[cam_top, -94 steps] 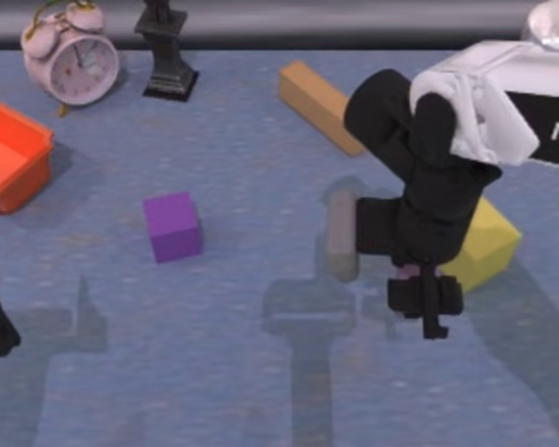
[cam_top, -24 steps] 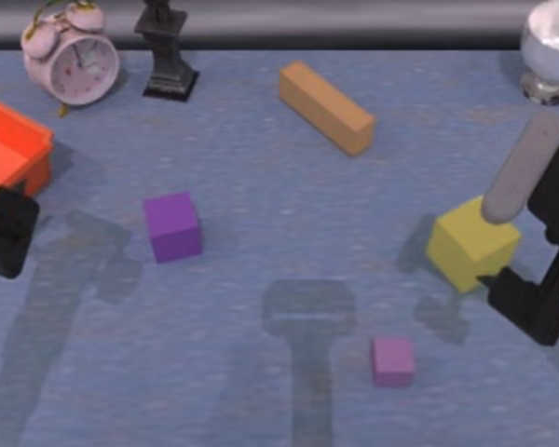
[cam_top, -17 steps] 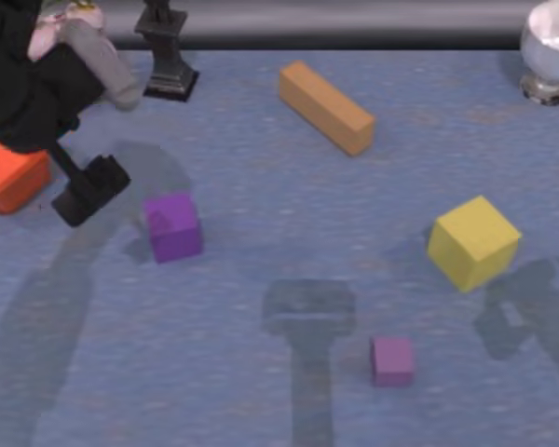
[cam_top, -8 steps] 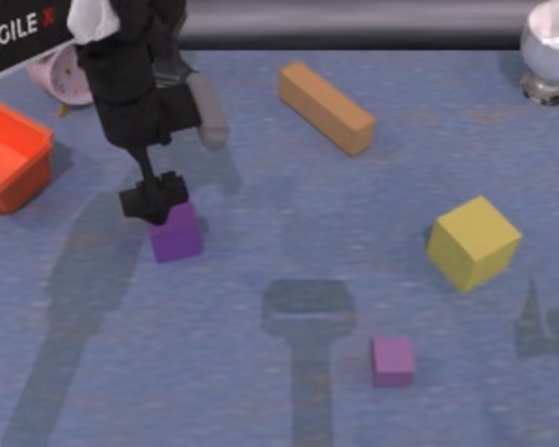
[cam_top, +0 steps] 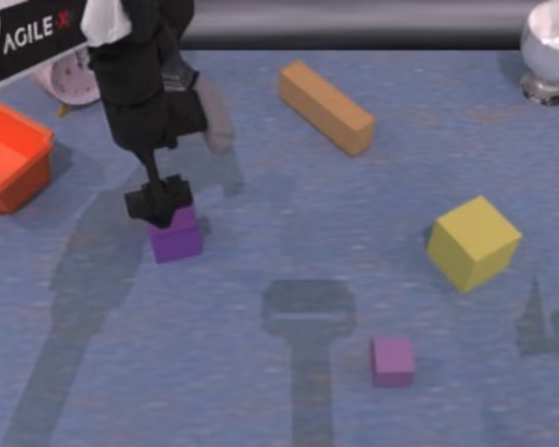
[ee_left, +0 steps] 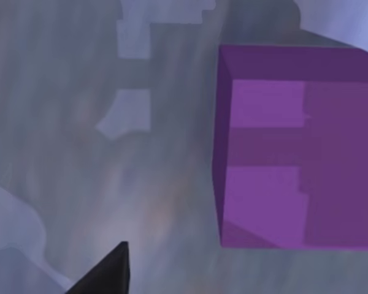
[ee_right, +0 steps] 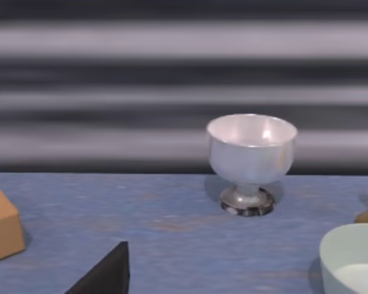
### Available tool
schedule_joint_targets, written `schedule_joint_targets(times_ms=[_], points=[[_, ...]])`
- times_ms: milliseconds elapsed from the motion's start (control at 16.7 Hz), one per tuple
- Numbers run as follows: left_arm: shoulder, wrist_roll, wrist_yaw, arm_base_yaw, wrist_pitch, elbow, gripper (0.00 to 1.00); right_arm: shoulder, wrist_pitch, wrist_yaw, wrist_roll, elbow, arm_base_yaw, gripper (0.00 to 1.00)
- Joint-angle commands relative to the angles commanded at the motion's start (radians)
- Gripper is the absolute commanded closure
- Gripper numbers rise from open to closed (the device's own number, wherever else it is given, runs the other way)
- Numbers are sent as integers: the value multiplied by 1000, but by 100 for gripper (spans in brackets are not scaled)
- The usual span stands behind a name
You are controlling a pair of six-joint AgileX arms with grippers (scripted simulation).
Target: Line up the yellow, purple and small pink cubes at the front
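Observation:
The purple cube (cam_top: 177,237) sits left of centre. My left gripper (cam_top: 160,200) hangs open right over its back edge. In the left wrist view the cube (ee_left: 294,147) fills one side, and only one dark fingertip (ee_left: 113,272) shows beside it, not touching. The yellow cube (cam_top: 473,242) rests at the right, turned at an angle. The small pink cube (cam_top: 392,360) lies alone near the front, right of centre. My right arm is out of the top view. Its wrist view shows one fingertip (ee_right: 110,272) of the open right gripper (ee_right: 162,263), holding nothing.
A long tan block (cam_top: 324,105) lies at the back centre. An orange bin (cam_top: 14,154) and a pink alarm clock (cam_top: 70,74) are at the back left. A white goblet (cam_top: 550,47) stands at the back right, with a pale bowl (ee_right: 352,257) near it.
The right arm left the small pink cube at the front and withdrew out of the top view. The left arm swung in from the left and dropped slightly over the purple cube.

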Motion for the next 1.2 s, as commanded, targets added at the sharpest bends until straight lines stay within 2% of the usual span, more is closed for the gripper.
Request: schedule_joint_targets(times_ms=[480,780,1200], points=[[101,2,1,-3,268,-163,0,0,0,0,0,0,0,0],[110,3,1,-4,284,-174,0,0,0,0,0,0,0,0],[110,3,1,-4,284,-174,53,0,0,0,0,0,0,0]])
